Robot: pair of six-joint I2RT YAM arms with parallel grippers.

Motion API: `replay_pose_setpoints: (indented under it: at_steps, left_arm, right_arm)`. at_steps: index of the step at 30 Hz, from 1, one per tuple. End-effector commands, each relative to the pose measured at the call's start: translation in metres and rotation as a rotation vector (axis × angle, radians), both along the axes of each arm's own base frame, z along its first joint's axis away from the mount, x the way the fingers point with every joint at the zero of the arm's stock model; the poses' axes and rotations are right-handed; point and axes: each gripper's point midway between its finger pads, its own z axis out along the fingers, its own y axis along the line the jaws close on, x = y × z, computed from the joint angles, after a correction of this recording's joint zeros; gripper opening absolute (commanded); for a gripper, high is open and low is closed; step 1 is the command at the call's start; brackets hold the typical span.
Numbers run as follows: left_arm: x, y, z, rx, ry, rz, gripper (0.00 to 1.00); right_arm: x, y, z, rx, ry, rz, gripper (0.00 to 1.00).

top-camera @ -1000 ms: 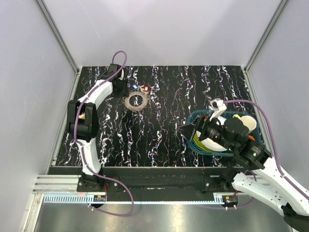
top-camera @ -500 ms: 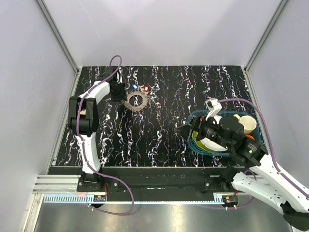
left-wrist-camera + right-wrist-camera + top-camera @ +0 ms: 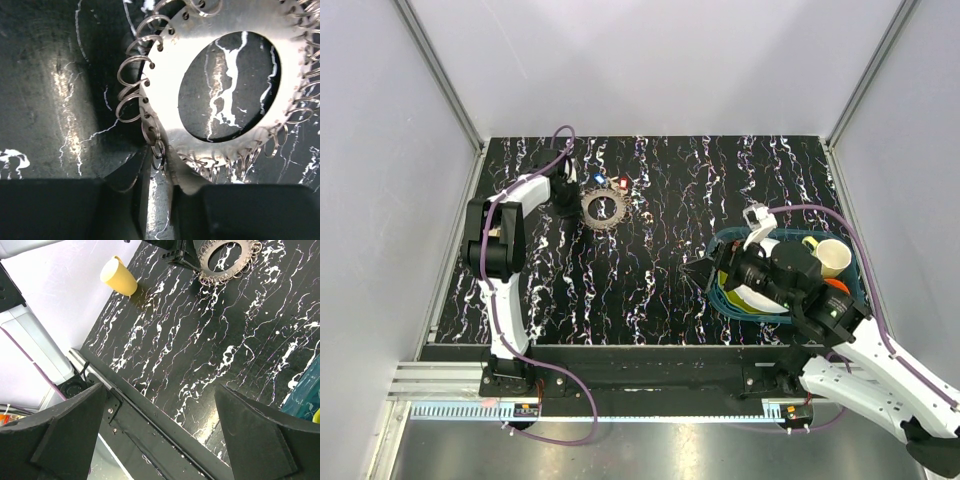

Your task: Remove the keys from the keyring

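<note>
Keyring [image 3: 605,207] lies flat on the black marbled table [image 3: 650,300]: a metal disc with a round hole, its rim fringed all round with small wire loops. Blue key [image 3: 598,181] and red key [image 3: 622,183] sit just beyond its far edge, side by side; whether either is hooked to the fringe cannot be told. Left gripper [image 3: 157,172] is at the keyring's left rim, its jaws drawn nearly together. The fingertips [image 3: 131,172] pinch the fringe there, with one small loop showing in the narrow gap. Right gripper [image 3: 704,272] hangs above the table well to the right of the keyring and nearer the arm bases, jaws spread wide and holding nothing. Teal tub [image 3: 732,238] of dishes stands farther right of the keyring, under the right arm.
</note>
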Motion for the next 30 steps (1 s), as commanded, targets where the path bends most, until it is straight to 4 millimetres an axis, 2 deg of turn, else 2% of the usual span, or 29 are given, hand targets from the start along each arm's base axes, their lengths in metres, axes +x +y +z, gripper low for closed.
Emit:
replay_pose_setpoints:
  at_steps: [1, 3, 7, 8, 10, 11, 12, 13, 14, 15, 17, 18, 20, 21, 22, 23, 24, 26, 27, 29, 30]
  left_arm:
    - [0.000, -0.007, 0.012, -0.053, -0.030, 0.009, 0.07]
    - [-0.008, -0.009, 0.016, -0.071, -0.021, 0.019, 0.00]
    - [-0.024, -0.018, 0.045, -0.135, -0.049, 0.023, 0.00]
    - [-0.033, -0.020, 0.055, -0.150, -0.060, 0.020, 0.00]
    - [-0.043, -0.024, 0.066, -0.162, -0.076, 0.012, 0.00]
    - [-0.052, -0.026, 0.076, -0.174, -0.089, 0.004, 0.00]
    - [-0.057, -0.031, 0.079, -0.184, -0.089, -0.001, 0.00]
    - [-0.062, -0.034, 0.082, -0.192, -0.091, -0.006, 0.00]
    - [-0.071, -0.038, 0.082, -0.208, -0.079, -0.017, 0.00]
    - [-0.077, -0.044, 0.091, -0.221, -0.090, -0.030, 0.00]
    - [-0.090, -0.051, 0.092, -0.234, -0.078, -0.043, 0.00]
    - [-0.096, -0.058, 0.101, -0.249, -0.093, -0.056, 0.00]
    - [-0.107, -0.064, 0.103, -0.261, -0.086, -0.079, 0.00]
    - [-0.112, -0.069, 0.107, -0.271, -0.087, -0.088, 0.00]
    - [-0.118, -0.072, 0.112, -0.281, -0.096, -0.097, 0.00]
    - [-0.122, -0.075, 0.116, -0.293, -0.102, -0.106, 0.00]
    - [-0.126, -0.078, 0.119, -0.304, -0.099, -0.108, 0.00]
    - [-0.135, -0.082, 0.127, -0.331, -0.109, -0.122, 0.00]
    - [-0.138, -0.083, 0.130, -0.344, -0.108, -0.120, 0.00]
    - [-0.146, -0.086, 0.139, -0.373, -0.118, -0.131, 0.00]
    - [-0.149, -0.087, 0.141, -0.385, -0.115, -0.128, 0.00]
  right_arm:
    - [0.005, -0.004, 0.020, 0.053, -0.074, -0.033, 0.94]
    - [0.009, -0.008, 0.018, 0.053, -0.078, -0.070, 0.92]
    - [0.020, -0.012, 0.008, 0.054, -0.075, -0.134, 0.88]
    - [0.024, -0.010, 0.011, 0.066, -0.099, -0.136, 0.87]
    - [0.031, -0.004, 0.001, 0.048, -0.121, -0.130, 0.85]
    - [0.037, 0.002, 0.011, 0.057, -0.194, -0.118, 0.84]
    - [0.044, 0.008, 0.003, 0.022, -0.208, -0.109, 0.84]
    - [0.050, 0.012, 0.008, -0.017, -0.278, -0.090, 0.84]
    - [0.057, 0.017, 0.013, -0.032, -0.320, -0.085, 0.86]
    - [0.068, 0.027, 0.009, -0.077, -0.334, -0.073, 0.87]
    - [0.078, 0.041, 0.010, -0.166, -0.449, -0.003, 0.92]
    - [0.087, 0.052, -0.004, -0.225, -0.463, 0.035, 0.93]
    - [0.098, 0.064, -0.003, -0.280, -0.595, 0.070, 0.94]
    - [0.105, 0.070, -0.022, -0.320, -0.599, 0.084, 0.95]
    - [0.111, 0.076, -0.013, -0.317, -0.684, 0.078, 0.95]
    - [0.114, 0.079, -0.017, -0.324, -0.710, 0.079, 0.95]
    - [0.118, 0.085, -0.037, -0.354, -0.704, 0.101, 0.95]
    - [0.118, 0.096, -0.044, -0.383, -0.758, 0.146, 0.95]
    - [0.119, 0.101, -0.060, -0.413, -0.755, 0.175, 0.95]
    - [0.115, 0.109, -0.066, -0.443, -0.830, 0.216, 0.95]
    - [0.115, 0.111, -0.083, -0.478, -0.830, 0.240, 0.95]
